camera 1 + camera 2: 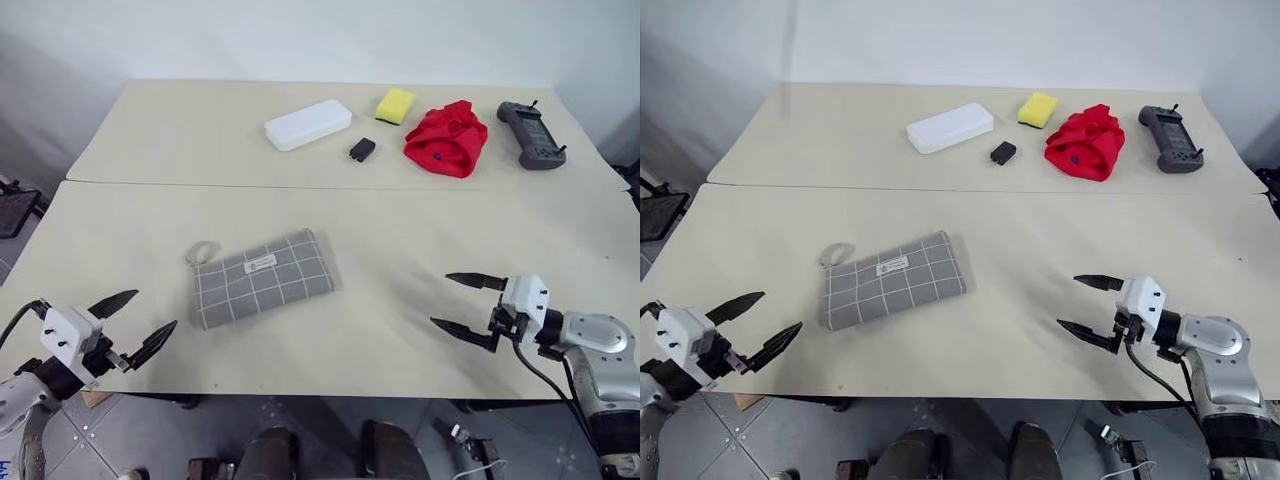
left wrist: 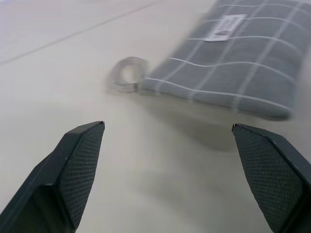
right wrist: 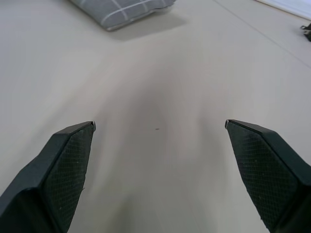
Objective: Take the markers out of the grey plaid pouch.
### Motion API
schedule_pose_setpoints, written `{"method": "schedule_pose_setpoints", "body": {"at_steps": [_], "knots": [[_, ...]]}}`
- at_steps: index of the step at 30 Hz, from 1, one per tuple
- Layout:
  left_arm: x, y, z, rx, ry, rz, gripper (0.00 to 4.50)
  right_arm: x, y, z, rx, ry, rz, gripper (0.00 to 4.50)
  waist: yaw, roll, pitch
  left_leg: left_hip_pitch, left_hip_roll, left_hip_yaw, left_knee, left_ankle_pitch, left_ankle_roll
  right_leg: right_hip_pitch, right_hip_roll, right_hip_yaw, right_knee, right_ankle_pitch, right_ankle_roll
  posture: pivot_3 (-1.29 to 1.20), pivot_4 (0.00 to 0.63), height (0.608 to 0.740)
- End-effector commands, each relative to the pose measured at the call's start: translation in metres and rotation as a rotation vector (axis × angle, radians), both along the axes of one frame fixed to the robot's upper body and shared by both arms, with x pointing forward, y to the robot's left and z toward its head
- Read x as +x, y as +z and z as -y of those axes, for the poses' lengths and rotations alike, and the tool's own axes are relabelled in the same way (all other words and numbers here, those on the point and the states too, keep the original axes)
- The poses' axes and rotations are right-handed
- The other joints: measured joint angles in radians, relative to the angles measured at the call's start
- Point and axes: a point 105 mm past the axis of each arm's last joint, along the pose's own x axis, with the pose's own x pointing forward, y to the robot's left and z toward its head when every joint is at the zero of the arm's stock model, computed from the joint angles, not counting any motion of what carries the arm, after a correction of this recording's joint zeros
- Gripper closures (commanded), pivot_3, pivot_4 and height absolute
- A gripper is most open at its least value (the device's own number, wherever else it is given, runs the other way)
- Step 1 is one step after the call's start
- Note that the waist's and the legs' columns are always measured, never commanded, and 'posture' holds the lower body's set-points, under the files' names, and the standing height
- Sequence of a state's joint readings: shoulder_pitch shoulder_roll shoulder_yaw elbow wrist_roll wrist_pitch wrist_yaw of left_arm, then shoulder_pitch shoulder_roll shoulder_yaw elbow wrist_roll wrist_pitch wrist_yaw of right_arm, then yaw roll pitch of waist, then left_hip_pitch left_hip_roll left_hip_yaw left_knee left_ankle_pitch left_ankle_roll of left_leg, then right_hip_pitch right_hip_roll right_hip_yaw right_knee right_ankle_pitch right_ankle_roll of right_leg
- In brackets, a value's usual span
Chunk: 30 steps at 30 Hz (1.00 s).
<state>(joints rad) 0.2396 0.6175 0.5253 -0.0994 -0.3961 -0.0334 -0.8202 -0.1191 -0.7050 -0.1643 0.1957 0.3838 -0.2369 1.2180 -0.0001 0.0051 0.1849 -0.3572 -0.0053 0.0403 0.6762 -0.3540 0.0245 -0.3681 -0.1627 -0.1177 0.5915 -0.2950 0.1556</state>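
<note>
The beige tabletop (image 1: pixel 400 290) carries the grey plaid pouch (image 1: pixel 262 277) flat near its front, left of centre, zipped with no markers showing; at the far side lie a red cloth (image 1: pixel 447 139), a white case (image 1: pixel 308 124), a grey controller (image 1: pixel 531 134), a yellow sponge (image 1: pixel 396 105) and a small black block (image 1: pixel 362 149); the left tool (image 1: pixel 132 325) and right tool (image 1: pixel 466 304) hover apart from the pouch, both spread wide, grasping nothing.
</note>
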Motion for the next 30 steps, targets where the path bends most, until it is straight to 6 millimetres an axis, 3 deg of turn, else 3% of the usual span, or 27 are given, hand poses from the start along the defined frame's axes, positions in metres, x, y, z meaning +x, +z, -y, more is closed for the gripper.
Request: {"method": "schedule_pose_setpoints", "body": {"at_steps": [1,3,5,8,10,14,17,19,22,25,30], "knots": [[0.005,0.000,0.000,0.020,0.012,-0.009,0.02,-0.002,0.012,0.005,0.005,-0.016,0.046,0.00,0.000,0.000,0.000,0.000,0.000,0.000,0.000,0.000,0.000,0.000,0.000,0.000,0.000,0.000,0.000,0.00,0.150,0.740],[0.007,0.004,0.000,-0.022,0.026,0.000,0.02,-0.002,0.013,0.001,0.022,-0.014,0.045,0.00,-0.001,0.000,0.000,0.000,0.000,0.000,0.000,0.000,0.000,0.000,0.000,0.000,0.000,0.000,0.000,0.00,0.150,0.740],[0.003,0.011,0.000,-0.157,0.006,-0.036,0.02,0.001,0.019,-0.016,0.049,0.022,0.073,0.00,-0.003,0.000,0.000,0.000,0.000,0.000,0.000,0.000,0.000,0.000,0.000,0.000,0.001,0.000,0.000,0.00,0.150,0.740],[-0.014,0.006,-0.002,-0.366,-0.047,-0.228,0.00,0.007,0.027,-0.053,0.043,0.114,0.103,0.63,-0.022,0.000,0.000,0.000,0.003,0.000,0.002,-0.001,-0.002,-0.001,0.002,0.001,0.002,0.000,0.000,0.00,0.150,0.740],[-0.016,0.010,-0.012,-0.549,-0.017,-0.322,0.00,0.011,0.032,-0.085,0.039,0.182,0.099,1.28,-0.027,0.001,0.001,0.000,0.004,0.000,0.002,-0.001,-0.002,-0.002,0.002,0.001,0.003,-0.001,-0.001,0.00,0.150,0.740],[-0.017,0.007,-0.021,-0.708,0.029,-0.528,0.00,0.017,0.044,-0.140,0.042,0.285,0.109,2.71,-0.026,0.002,0.001,-0.001,0.003,-0.001,0.005,-0.001,-0.002,-0.004,0.002,0.002,0.008,-0.001,-0.003,0.00,0.150,0.740],[-0.003,0.013,-0.026,-0.837,0.060,-0.575,0.00,0.031,0.049,-0.182,0.044,0.295,0.134,3.78,-0.022,0.002,0.001,-0.001,0.001,-0.002,0.005,-0.001,-0.002,-0.006,0.000,0.004,0.012,-0.002,-0.003,0.00,0.150,0.740],[0.002,0.012,-0.024,-0.871,0.070,-0.630,0.00,0.038,0.047,-0.199,0.019,0.283,0.148,4.47,-0.024,0.001,0.001,-0.002,0.001,-0.003,0.005,-0.001,-0.002,-0.008,0.000,0.004,0.014,-0.002,-0.003,0.00,0.150,0.740],[0.020,0.016,-0.015,-0.937,0.048,-0.656,0.00,0.054,0.042,-0.237,0.000,0.265,0.148,4.47,-0.029,0.000,0.001,-0.002,-0.001,-0.004,0.005,-0.001,-0.002,-0.009,0.000,0.004,0.019,-0.002,-0.004,0.00,0.150,0.740],[0.033,0.014,-0.008,-0.949,0.058,-0.719,0.00,0.059,0.040,-0.261,-0.024,0.286,0.156,4.47,-0.038,-0.001,0.001,-0.002,0.000,-0.004,0.005,-0.001,-0.003,-0.010,0.001,0.003,0.019,-0.002,-0.004,0.00,0.150,0.740],[0.039,0.010,0.001,-0.948,0.059,-0.840,0.00,0.054,0.015,-0.263,-0.141,0.370,0.129,4.47,-0.047,-0.001,0.000,-0.001,0.000,-0.004,0.005,-0.001,-0.003,-0.010,0.003,0.003,0.020,-0.002,-0.004,0.00,0.150,0.740]]}}
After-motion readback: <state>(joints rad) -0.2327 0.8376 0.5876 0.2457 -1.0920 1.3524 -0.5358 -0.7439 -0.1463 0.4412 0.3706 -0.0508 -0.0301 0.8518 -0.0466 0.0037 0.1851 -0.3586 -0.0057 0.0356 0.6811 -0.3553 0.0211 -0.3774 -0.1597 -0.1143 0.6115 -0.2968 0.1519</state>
